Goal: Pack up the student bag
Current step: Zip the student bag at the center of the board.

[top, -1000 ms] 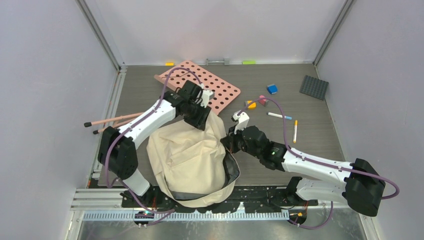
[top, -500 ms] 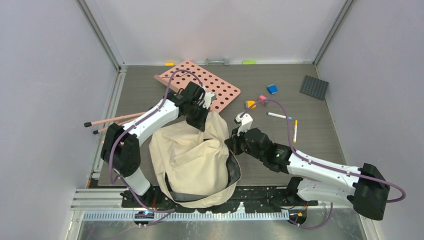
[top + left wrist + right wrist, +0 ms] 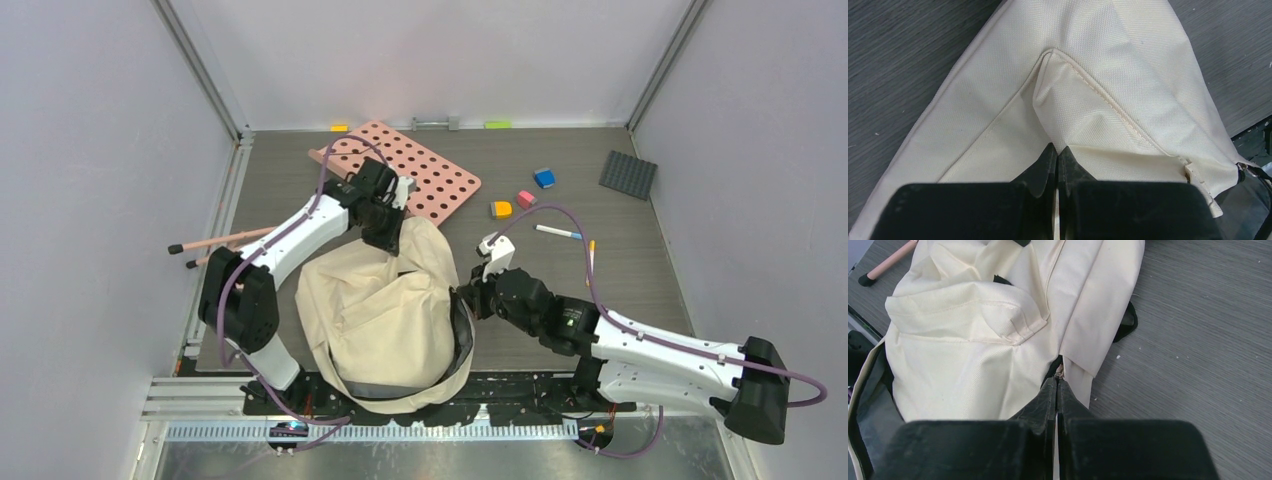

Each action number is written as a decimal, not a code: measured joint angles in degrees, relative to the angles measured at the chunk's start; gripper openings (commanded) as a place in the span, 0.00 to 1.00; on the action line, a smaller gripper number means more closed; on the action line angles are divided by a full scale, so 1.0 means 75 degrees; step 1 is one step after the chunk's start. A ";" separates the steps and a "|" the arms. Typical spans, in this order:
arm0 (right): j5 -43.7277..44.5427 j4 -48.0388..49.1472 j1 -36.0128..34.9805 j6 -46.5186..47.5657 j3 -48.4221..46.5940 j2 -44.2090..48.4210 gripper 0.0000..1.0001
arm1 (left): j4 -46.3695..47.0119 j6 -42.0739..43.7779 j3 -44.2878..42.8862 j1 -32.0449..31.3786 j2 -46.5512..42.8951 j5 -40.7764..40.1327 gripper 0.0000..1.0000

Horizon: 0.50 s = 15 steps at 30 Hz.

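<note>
Top external: student bag (image 3: 375, 310) near-to-far, tapered end far.

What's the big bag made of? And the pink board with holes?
The student bag looks like woven cloth, maybe canvas: matte cream, with a visible weave and stitched seams. The pink board looks stiff and smooth, probably plastic, though painted wood is possible.

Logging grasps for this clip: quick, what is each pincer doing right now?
Left pincer: closed, pinching a fold of the student bag.
Right pincer: closed on the student bag's edge.
</note>
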<state>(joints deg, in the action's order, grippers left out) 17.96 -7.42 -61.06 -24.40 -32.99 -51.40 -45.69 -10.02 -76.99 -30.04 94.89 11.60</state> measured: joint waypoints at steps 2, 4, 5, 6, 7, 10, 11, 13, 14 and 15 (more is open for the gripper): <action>0.0087 -0.0041 -0.0122 -0.0029 0.0000 0.0000 0.01 | 0.0000 -0.0047 0.0003 0.0052 -0.0026 0.0012 0.00; 0.0195 -0.0070 -0.0280 -0.0073 0.0000 -0.0003 0.01 | 0.0000 -0.0079 0.0003 0.0108 -0.0029 0.0029 0.00; 0.0227 -0.0082 -0.0347 -0.0093 0.0000 -0.0012 0.01 | -0.0003 -0.0099 0.0003 0.0140 -0.0029 0.0032 0.00; 0.0283 -0.0085 -0.0428 -0.0131 0.0000 -0.0020 0.01 | 0.0000 -0.0131 0.0006 0.0172 -0.0029 0.0032 0.00; 0.0341 -0.0085 -0.0504 -0.0163 0.0000 -0.0044 0.01 | 0.0000 -0.0166 0.0012 0.0201 -0.0029 0.0038 0.00; 0.0487 -0.0111 -0.0746 -0.0256 0.0000 -0.0093 0.00 | 0.0003 -0.0256 0.0052 0.0321 -0.0044 0.0085 0.00; 0.0542 -0.0111 -0.0845 -0.0300 0.0000 -0.0105 0.01 | 0.0003 -0.0280 0.0067 0.0367 -0.0052 0.0108 0.00; 0.0653 -0.0108 -0.1029 -0.0379 0.0000 -0.0122 0.01 | 0.0006 -0.0358 0.0096 0.0458 -0.0073 0.0163 0.00; 0.0775 -0.0108 -0.1160 -0.0431 0.0000 -0.0149 0.01 | 0.0006 -0.0396 0.0111 0.0501 -0.0087 0.0207 0.00; 0.0828 -0.0117 -0.1239 -0.0460 0.0000 -0.0160 0.01 | 0.0006 -0.0417 0.0119 0.0530 -0.0099 0.0227 0.00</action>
<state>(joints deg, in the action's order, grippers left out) 24.16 -8.29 -70.35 -27.86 -32.99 -52.60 -45.65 -13.15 -76.09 -26.06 94.15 13.30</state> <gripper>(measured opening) 0.045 0.012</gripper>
